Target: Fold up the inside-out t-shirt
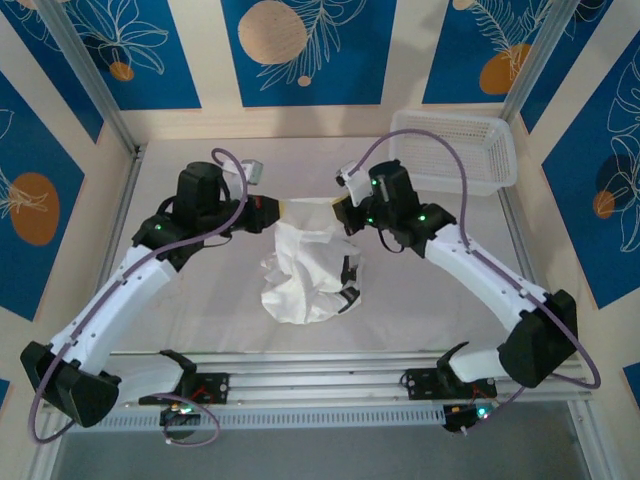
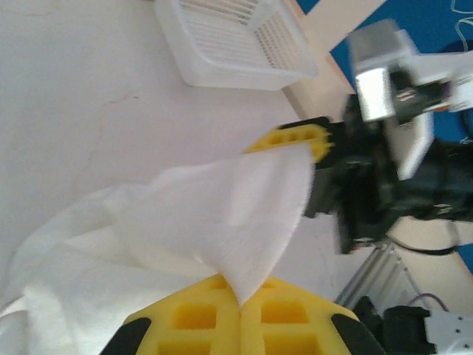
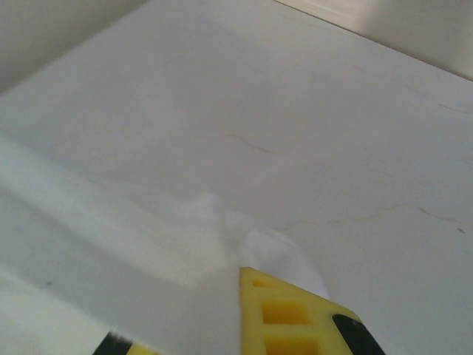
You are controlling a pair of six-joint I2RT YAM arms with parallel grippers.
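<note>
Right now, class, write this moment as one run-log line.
stage: lifting t-shirt to fold | left jaws: shut on t-shirt | right jaws: shut on t-shirt | t-shirt: bunched, hanging between both arms, unfolded

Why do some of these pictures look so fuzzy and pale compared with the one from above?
Top external: evenly lit and sharp, with the t-shirt clear. Left wrist: the right gripper is blurred, while the cloth nearby is fairly crisp. Right wrist: the t-shirt against the pale table looks washed out, its edges soft.
</note>
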